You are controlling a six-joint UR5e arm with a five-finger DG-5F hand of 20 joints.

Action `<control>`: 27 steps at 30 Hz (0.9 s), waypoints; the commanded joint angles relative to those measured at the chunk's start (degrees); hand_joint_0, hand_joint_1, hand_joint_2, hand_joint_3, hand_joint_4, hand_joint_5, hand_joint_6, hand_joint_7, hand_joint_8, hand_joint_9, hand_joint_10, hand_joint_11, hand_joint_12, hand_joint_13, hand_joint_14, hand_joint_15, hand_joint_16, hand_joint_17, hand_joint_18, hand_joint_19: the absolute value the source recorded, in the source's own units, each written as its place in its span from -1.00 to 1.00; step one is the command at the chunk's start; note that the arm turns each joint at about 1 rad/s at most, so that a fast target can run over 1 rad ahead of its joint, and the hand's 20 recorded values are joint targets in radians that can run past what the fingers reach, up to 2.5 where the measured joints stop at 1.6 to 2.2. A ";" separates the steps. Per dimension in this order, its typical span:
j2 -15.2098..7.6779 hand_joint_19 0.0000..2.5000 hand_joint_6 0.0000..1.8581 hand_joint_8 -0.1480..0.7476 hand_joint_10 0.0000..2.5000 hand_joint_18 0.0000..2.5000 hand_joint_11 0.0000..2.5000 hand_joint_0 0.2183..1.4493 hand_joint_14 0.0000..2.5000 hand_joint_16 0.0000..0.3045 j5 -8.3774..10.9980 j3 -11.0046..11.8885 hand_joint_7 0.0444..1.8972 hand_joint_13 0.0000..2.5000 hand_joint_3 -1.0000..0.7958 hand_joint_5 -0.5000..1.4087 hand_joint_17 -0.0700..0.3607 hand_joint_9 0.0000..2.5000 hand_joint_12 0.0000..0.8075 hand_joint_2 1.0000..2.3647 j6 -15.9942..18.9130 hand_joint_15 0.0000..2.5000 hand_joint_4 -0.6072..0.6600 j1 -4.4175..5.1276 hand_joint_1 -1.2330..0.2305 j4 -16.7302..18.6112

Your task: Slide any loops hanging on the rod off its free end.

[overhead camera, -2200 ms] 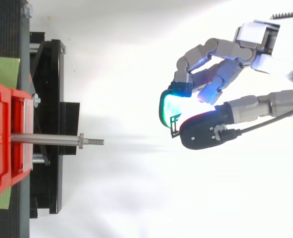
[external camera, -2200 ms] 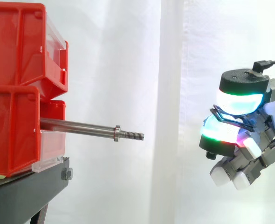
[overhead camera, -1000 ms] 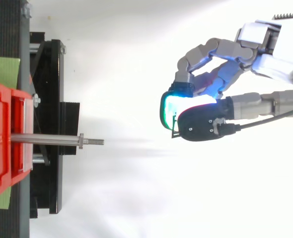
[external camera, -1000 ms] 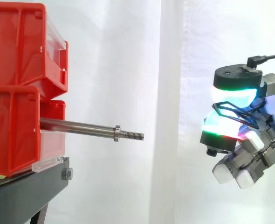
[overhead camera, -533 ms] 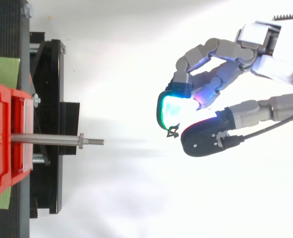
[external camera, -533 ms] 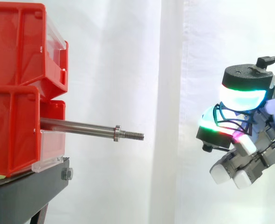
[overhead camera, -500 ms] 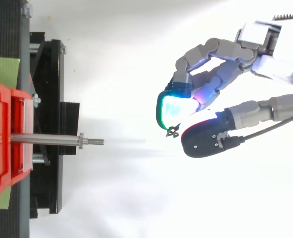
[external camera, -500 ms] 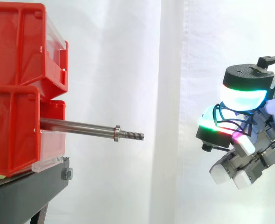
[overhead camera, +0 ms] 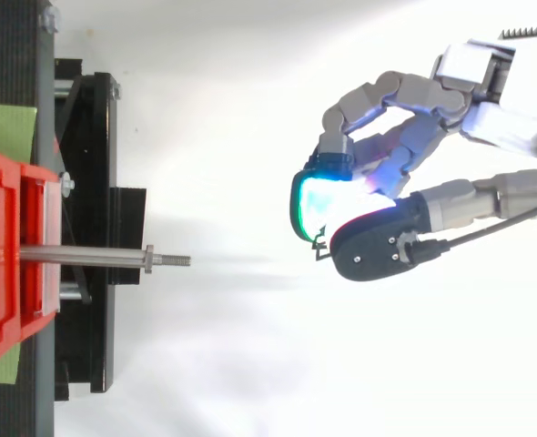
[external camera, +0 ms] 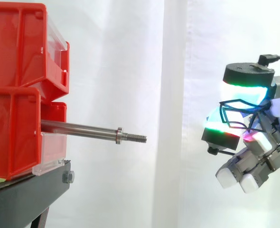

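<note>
From the side, can see a steel rod (external camera: 80, 128) jutting level to the right out of the lower of two stacked red bins (external camera: 14, 95), past the right edge of the black stand (external camera: 31, 194). Carries a collar nut (external camera: 119, 136) near its tip, then a short threaded free end (external camera: 136, 138). Bare along its whole visible length. Backed by a white curtain (external camera: 130, 57).

Well to the right of that free end, at about rod height, find the hand (external camera: 261, 142). Pinches a thin black wire loop (external camera: 222, 114) between two glowing pads: thumb pad above, dark cap uppermost, green and cyan beneath; finger pad (external camera: 220, 130) below, white with green and red. From this angle can trace the loop's bent, angular outline standing in the gap between the pads and reaching back toward the palm. Remaining fingers curled under, white tips pointing down and left.

From above, get the layout instead: rod (overhead camera: 86, 256) crossing the stand (overhead camera: 86, 164), a green patch (overhead camera: 5, 127) beside the bins at the left edge, the hand (overhead camera: 473, 68) entering from the upper right corner. Reduces the loop (overhead camera: 319, 244) to a small black kink at the pads' left edge, nearly in line with the rod. Fingers arched forward, thumb stretched along beside them, tips closed on the wire.
</note>
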 commanded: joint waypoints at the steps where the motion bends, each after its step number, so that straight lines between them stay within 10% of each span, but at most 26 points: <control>1: 0.01 -0.67 -0.03 -0.09 -0.99 -0.51 -0.60 -0.39 -0.99 -0.69 0.15 0.00 0.08 -0.42 -0.28 -0.56 -0.18 -0.03 -0.17 -0.98 0.02 -0.74 0.15 0.02 -0.18 -0.02; 27: 0.01 -0.69 -0.02 -0.08 -0.99 -0.49 -0.57 -0.35 -0.99 -0.69 1.82 -0.09 0.06 -0.41 -0.13 -0.58 -0.18 -0.04 -0.17 -0.97 0.99 -0.73 0.07 1.16 -0.43 -0.19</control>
